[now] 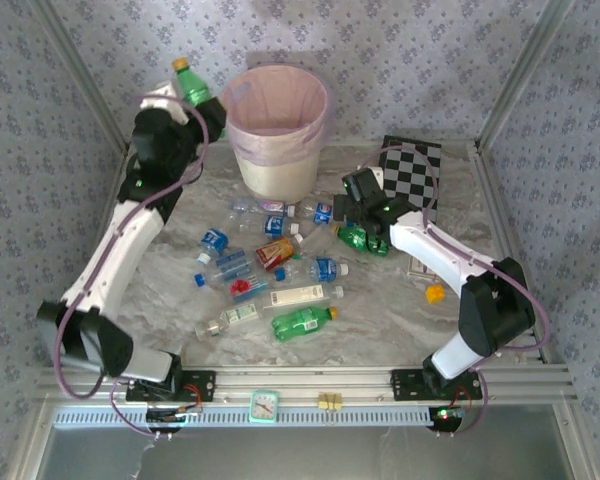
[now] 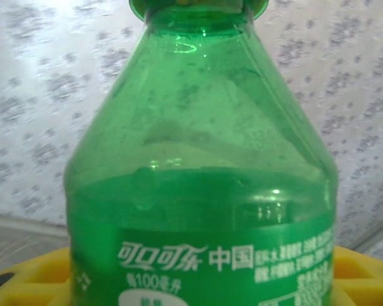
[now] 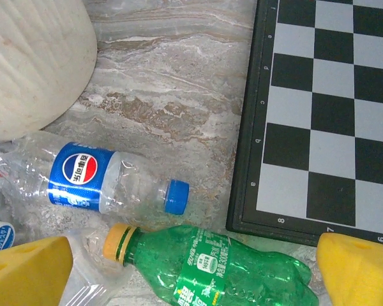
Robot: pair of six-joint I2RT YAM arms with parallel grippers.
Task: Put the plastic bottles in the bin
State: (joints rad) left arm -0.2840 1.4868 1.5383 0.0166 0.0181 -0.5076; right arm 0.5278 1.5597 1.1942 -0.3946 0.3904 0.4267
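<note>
Grey marbled table (image 1: 380, 330) carries it all. At far centre stands the round cream-white bin w/ pink bag liner (image 1: 277, 165). A flat black-and-white checkerboard (image 1: 420, 170) lies to its right. Many small plastic bottles (image 1: 280, 270) lie loose in front of bin, not yet binned.

Step in hand, as I judge it: left gripper (image 1: 201, 108), jaws clamped on an upright green plastic bottle w/ yellow cap (image 2: 204, 191), holds it raised just beside bin's left rim. Nxt: carry over opening, then release.

The right gripper (image 3: 193, 269) gapes wide, empty, straddling a lying green bottle w/ orange-yellow cap (image 3: 223, 271) by checkerboard edge. Nxt: lower & close.
</note>
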